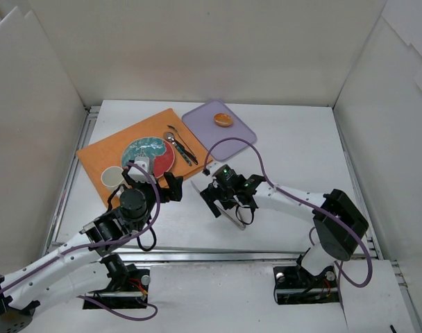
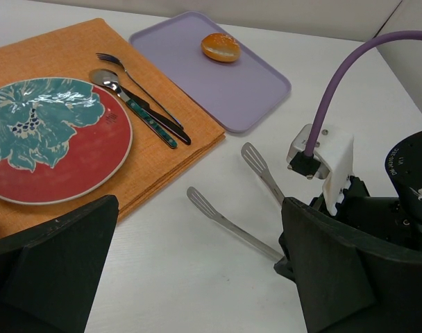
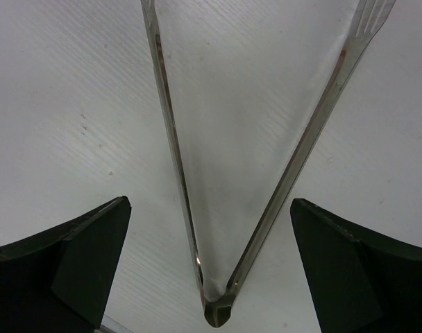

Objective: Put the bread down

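Observation:
The bread, a small golden-orange bun, rests at the far end of a lavender tray. Metal tongs lie flat on the white table, spread in a V. My right gripper is open and low over the tongs' hinge end. Its fingers straddle both arms and stay apart from them. My left gripper is open and empty near the placemat's front edge, well short of the bread.
An orange placemat holds a red and teal plate, a fork, spoon and knife, and a white cup. White walls enclose the table on three sides.

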### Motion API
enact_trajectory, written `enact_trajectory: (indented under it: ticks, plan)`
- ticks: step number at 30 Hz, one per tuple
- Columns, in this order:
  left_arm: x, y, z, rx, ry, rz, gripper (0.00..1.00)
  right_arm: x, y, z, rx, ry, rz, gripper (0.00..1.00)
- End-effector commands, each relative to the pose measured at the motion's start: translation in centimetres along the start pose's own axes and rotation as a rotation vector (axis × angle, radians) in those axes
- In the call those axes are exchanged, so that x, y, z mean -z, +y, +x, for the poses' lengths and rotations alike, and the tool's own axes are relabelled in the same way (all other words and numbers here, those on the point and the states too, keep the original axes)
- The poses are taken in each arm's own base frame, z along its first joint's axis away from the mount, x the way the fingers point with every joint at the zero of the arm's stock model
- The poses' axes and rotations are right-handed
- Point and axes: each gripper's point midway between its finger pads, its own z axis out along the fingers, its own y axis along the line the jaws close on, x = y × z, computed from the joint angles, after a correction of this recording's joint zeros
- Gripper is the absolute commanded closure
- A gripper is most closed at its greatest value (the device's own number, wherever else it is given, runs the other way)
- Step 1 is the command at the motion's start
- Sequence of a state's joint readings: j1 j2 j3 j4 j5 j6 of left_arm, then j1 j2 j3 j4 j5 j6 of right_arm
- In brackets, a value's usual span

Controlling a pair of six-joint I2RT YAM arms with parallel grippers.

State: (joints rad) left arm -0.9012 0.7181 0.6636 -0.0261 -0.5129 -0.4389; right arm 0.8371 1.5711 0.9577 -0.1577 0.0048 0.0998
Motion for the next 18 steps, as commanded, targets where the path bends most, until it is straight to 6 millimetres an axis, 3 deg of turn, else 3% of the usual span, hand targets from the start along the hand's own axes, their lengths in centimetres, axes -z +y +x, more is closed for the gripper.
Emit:
enact_trajectory:
  ticks: [1,18]
  plan:
    - [-0.1,-0.8,-2.1,0.031,-0.048,0.023,0.0,0.6,-0.8,-1.3,-0.004,-0.033,0.039,0.02]
    - [-0.1,-0.6,-1.9,0.02,-0.044,0.01,0.0,-0.8,-1.1,0.3,-0.058,0.043,-0.016,0.02]
